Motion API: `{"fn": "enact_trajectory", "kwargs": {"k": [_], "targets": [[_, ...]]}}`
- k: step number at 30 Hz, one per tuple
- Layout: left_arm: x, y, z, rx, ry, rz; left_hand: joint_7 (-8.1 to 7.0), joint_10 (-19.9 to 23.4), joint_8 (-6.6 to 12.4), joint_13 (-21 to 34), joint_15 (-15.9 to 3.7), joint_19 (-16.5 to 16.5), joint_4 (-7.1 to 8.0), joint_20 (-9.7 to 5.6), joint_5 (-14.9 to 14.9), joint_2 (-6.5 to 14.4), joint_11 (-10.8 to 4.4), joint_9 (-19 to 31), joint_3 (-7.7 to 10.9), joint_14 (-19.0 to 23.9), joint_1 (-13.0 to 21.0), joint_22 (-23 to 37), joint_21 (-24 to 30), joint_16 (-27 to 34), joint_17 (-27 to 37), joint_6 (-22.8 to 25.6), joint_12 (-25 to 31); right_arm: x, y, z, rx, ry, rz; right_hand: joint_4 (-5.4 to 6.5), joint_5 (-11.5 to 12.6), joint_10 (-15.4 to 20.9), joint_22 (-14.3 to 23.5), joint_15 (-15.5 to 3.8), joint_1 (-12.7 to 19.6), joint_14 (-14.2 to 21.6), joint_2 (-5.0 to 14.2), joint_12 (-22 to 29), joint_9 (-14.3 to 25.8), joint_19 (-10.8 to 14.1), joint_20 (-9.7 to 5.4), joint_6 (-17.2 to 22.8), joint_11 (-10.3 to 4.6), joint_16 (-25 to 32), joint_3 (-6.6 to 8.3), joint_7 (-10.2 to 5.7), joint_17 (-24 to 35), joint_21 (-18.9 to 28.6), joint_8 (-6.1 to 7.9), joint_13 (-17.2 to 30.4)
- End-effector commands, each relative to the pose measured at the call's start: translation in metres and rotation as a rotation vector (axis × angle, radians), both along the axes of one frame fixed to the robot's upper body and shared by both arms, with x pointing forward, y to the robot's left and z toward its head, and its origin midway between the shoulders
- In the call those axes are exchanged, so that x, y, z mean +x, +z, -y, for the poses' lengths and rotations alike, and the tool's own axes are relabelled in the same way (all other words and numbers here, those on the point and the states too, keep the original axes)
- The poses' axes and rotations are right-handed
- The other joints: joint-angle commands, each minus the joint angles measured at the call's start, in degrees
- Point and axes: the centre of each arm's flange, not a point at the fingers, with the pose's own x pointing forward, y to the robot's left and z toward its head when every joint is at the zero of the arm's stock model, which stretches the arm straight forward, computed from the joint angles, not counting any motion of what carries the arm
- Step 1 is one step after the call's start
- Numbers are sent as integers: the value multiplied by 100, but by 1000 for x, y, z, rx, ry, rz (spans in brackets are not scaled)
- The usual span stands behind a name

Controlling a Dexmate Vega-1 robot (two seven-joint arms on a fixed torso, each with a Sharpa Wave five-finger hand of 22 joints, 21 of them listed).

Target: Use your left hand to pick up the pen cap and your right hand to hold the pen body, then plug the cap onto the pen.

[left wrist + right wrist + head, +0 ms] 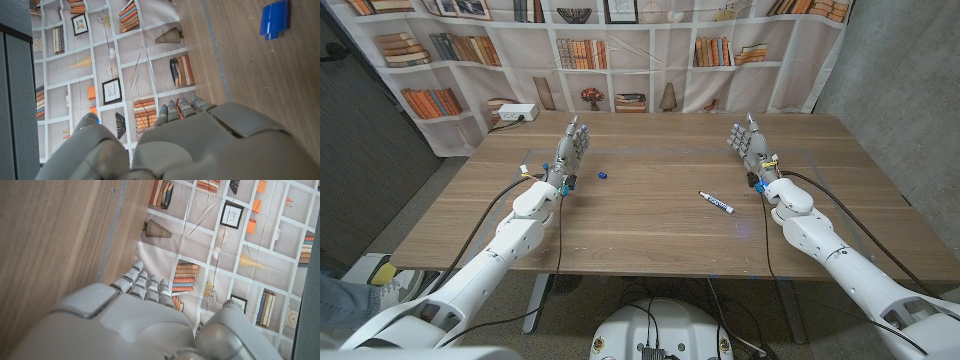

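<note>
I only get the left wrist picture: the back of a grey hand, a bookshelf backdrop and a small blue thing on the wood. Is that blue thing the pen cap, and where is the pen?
Observer: Yes, the pen cap. The head view shows the pen lying further toward the right arm's side of the table, apart from the cap.
Operator: Is anything holding it?
Observer: No. The right hand is beyond the pen with its fingers apart, holding nothing.
Operator: And my left hand?
Observer: From the head view, the left hand is beside the cap, also holding nothing, and not touching it.
</note>
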Motion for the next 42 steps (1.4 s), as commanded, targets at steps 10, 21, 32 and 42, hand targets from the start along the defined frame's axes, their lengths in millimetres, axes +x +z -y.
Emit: {"fn": "enact_trajectory", "kwargs": {"k": [10, 21, 32, 42], "targets": [[-15, 12, -11, 64, -19, 27, -35, 85, 54, 19, -65, 3, -66, -416, 44, 68, -35, 7, 72, 62, 180, 14, 28, 53, 19, 75, 44, -34, -9, -16, 5, -83, 76, -131, 63, 87, 7, -75, 198, 76, -60, 19, 11, 154, -240, 94, -57, 34, 5, -39, 16, -40, 95, 29], [-26, 16, -11, 93, -34, 70, -35, 280, 95, 18, -80, 197, -192, -374, 42, 156, -29, 8, 132, 261, 449, 7, 71, 90, 14, 249, 93, -53, -13, -25, -42, -95, 108, -176, 76, 163, 9, -94, 262, 128, -60, 33, 11, 213, -254, 199, -102, 35, 8, -84, 14, -68, 131, 29], [-29, 6, -1, 107, -65, 62, -40, 493, 138, 20, -78, 468, -288, -326, 16, 183, -45, 12, 148, 494, 645, 9, 133, 123, 15, 459, 136, -71, -13, -27, -73, -90, 145, -210, 84, 225, 10, -98, 316, 144, -46, 44, 11, 236, -251, 278, -121, 28, 16, -105, 13, -102, 151, 29], [-20, 13, 3, 134, -96, 87, -24, 784, 191, 21, -109, 756, -349, -295, -23, 191, -47, 16, 132, 784, 776, 10, 186, 162, 19, 741, 189, -98, -19, -29, -114, -160, 174, -267, 101, 424, 15, -180, 459, 232, 97, 89, 13, 314, -296, 440, -165, 35, 90, -255, 12, -153, 184, 30]]}}
